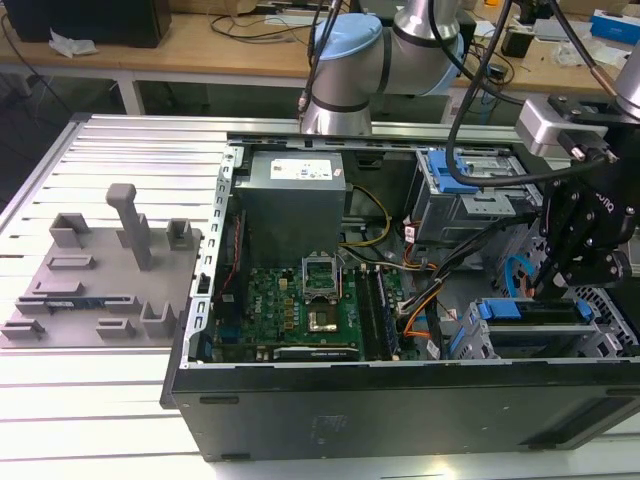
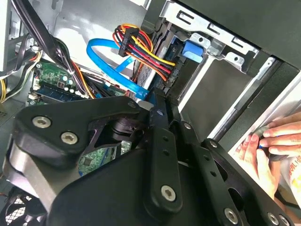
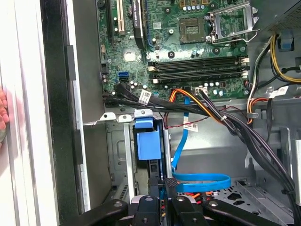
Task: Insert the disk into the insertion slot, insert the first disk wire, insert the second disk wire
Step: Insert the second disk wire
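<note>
We see ribbed metal table under open computer case | wooden bench upper left | gripper over disk in insertion slot, lower right | grip: we cannot tell

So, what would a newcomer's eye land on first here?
Probably the open computer case with its green motherboard, then the black gripper lowered over the blue-railed disk at the exterior view's right. In the second wrist view, a bright blue flat cable loops beside a red-and-yellow wire bundle, and a person's hand rests beyond the case.
</note>
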You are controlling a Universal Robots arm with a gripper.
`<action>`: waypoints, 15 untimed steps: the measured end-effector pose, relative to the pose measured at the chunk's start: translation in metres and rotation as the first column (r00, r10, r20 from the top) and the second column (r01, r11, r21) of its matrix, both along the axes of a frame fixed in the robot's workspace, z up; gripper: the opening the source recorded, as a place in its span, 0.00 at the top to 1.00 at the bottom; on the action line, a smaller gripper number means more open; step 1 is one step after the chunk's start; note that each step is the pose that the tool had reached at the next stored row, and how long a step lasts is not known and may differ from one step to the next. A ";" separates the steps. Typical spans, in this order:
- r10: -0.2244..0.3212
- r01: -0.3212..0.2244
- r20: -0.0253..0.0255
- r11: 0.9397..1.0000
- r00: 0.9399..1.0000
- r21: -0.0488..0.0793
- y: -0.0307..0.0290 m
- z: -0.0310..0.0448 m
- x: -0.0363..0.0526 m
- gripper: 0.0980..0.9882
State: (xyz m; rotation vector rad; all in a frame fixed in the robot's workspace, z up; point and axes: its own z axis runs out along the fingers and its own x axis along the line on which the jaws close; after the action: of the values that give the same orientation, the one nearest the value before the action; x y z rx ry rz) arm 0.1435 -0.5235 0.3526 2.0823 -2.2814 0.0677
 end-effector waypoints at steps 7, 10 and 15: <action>0.000 0.000 -0.001 1.000 1.000 0.000 0.0000 -0.0018 0.0011 0.93; 0.000 0.000 -0.001 1.000 1.000 0.000 0.0000 -0.0020 0.0012 0.93; 0.000 0.000 -0.001 1.000 1.000 0.000 0.0000 -0.0022 0.0014 0.93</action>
State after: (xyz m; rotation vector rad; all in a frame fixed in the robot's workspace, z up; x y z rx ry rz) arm 0.1449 -0.5235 0.3504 2.0820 -2.2812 0.0665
